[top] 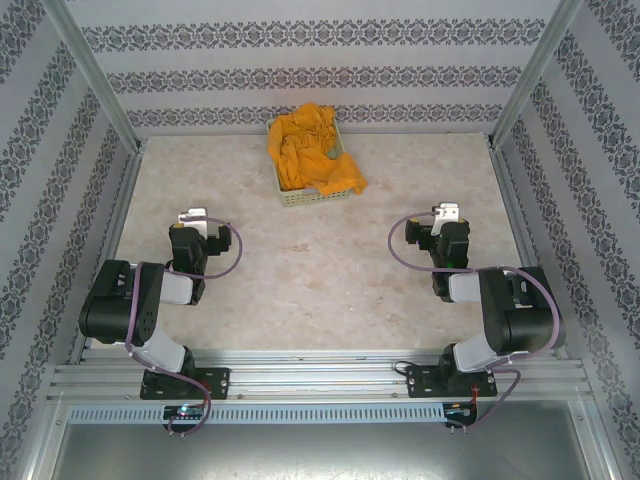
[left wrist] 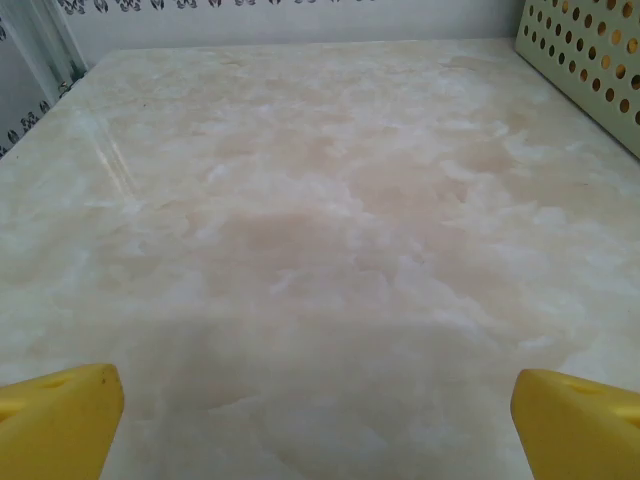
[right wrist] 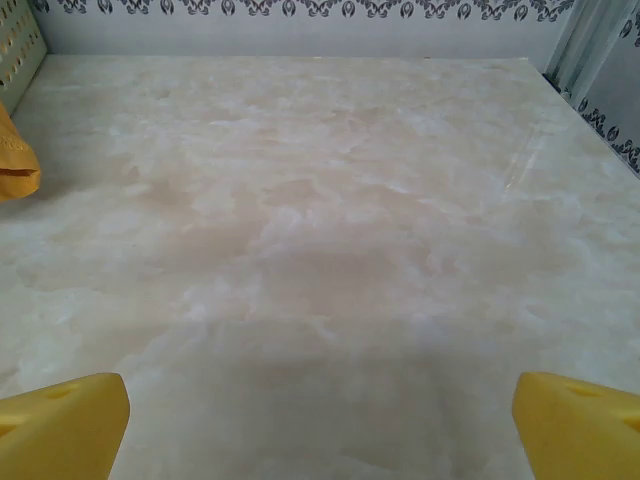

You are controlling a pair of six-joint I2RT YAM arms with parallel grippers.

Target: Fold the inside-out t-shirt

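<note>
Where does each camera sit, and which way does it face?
Top: above and behind, looking down on table, left arm, right arm, basket holding the t-shirt.
Left wrist: on left arm, facing the far wall; yellow left fingers, basket side.
Right wrist: likewise on right arm; right fingers, t-shirt corner.
Shared: all see table and basket.

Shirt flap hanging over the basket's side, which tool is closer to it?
Right. The flap hangs on the basket's right side, facing the right tool; the left tool is beyond the basket's opposite side.
</note>
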